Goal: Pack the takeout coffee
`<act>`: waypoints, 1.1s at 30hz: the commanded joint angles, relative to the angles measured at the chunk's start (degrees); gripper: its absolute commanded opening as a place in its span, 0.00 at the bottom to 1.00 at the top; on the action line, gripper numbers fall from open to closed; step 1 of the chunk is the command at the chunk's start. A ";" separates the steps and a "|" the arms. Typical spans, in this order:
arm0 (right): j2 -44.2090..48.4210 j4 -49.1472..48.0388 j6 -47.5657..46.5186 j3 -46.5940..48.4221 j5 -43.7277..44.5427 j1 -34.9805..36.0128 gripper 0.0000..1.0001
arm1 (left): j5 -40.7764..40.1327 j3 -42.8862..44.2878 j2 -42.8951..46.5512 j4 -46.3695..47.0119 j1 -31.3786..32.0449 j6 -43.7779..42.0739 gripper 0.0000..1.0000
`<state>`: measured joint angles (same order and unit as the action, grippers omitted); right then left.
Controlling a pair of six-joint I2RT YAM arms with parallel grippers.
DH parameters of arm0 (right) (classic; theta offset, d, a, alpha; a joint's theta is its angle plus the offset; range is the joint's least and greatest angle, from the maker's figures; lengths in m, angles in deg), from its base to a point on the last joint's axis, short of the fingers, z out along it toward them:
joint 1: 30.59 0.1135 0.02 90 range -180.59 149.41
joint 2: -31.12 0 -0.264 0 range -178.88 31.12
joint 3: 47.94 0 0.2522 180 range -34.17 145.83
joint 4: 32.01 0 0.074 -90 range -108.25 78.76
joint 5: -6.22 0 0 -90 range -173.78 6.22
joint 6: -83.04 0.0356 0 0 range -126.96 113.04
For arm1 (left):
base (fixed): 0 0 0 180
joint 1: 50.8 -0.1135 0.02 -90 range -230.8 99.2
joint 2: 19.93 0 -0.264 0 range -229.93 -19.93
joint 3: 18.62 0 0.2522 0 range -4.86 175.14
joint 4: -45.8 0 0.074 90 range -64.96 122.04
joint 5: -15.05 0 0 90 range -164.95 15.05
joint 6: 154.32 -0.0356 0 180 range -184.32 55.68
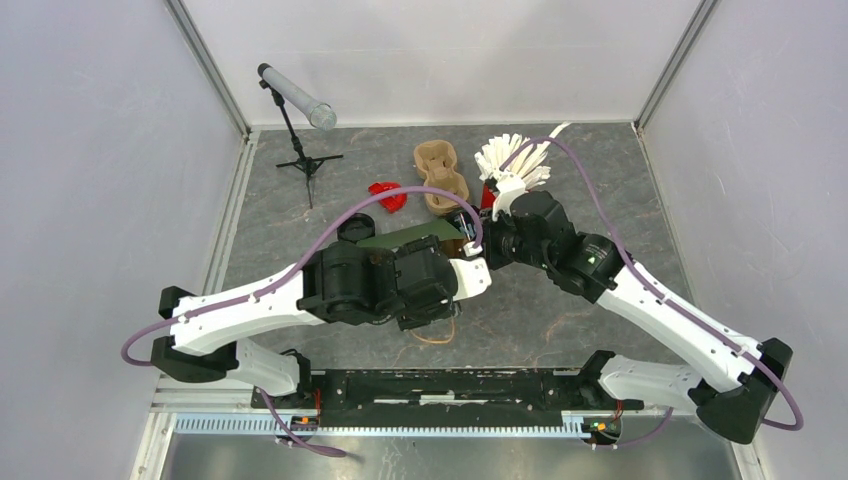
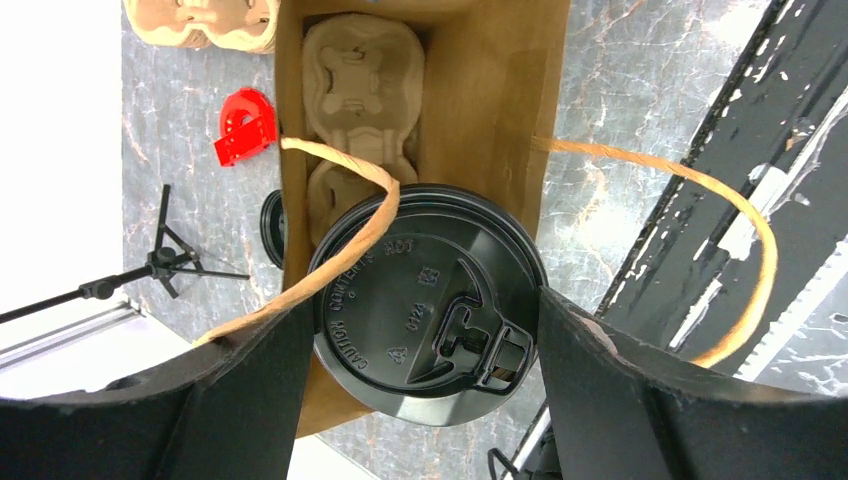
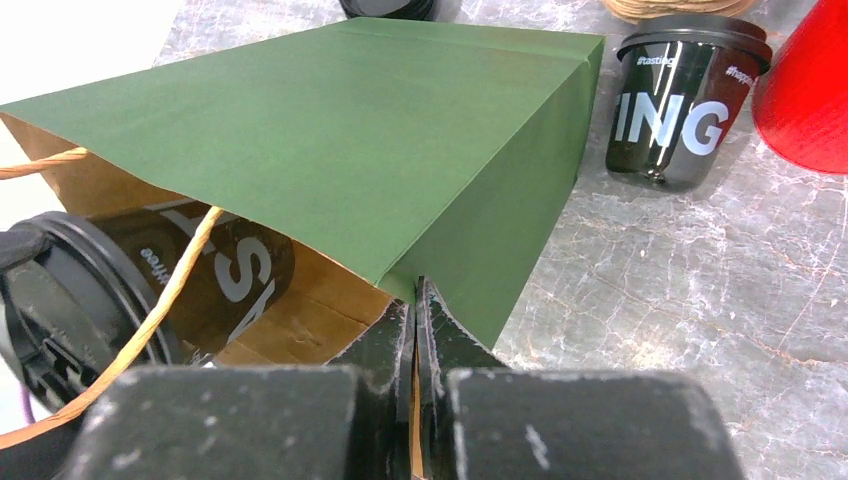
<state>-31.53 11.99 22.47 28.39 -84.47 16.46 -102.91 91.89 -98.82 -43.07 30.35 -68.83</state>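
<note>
Gripping coffee cup (image 2: 425, 285) at lid, left gripper (image 2: 422, 312) at paper bag (image 3: 330, 130) mouth; right gripper (image 3: 415, 302) pinching bag edge.

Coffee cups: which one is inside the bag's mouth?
The cup clamped in the left gripper; the other cup stands outside, beside the green bag.

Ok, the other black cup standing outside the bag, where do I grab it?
Probably from above, closing across the wall just under the lid. The black cup stands upright, lid on top, with the green bag and a red object flanking it, so a sideways approach looks cramped.
</note>
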 commanded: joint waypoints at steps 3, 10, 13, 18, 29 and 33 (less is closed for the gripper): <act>0.12 4.72 0.89 4.24 -5.06 -1.17 0.00 | -3.50 0.40 1.04 -0.21 0.54 -4.78 0.40; 2.47 6.01 1.17 3.20 -5.18 -1.69 0.00 | -3.41 0.68 -0.79 0.28 1.67 -6.29 0.40; 3.35 5.53 1.76 2.06 -5.50 -1.78 0.00 | -3.24 -1.38 -0.25 2.33 1.81 -7.73 0.40; 3.59 5.96 1.53 2.51 -5.61 -1.87 0.00 | -3.13 -4.45 -0.47 2.80 1.97 -9.39 0.40; 5.54 4.83 0.56 -1.05 -6.49 -2.22 0.00 | -1.66 -11.46 0.89 7.17 1.95 -9.37 0.41; 6.10 3.92 -0.78 -2.03 -8.19 -2.22 0.00 | -3.13 -15.44 2.25 10.71 1.92 -10.61 0.40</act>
<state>-26.33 17.28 23.13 27.71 -90.88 14.53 -104.83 79.32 -99.11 -37.67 31.94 -75.74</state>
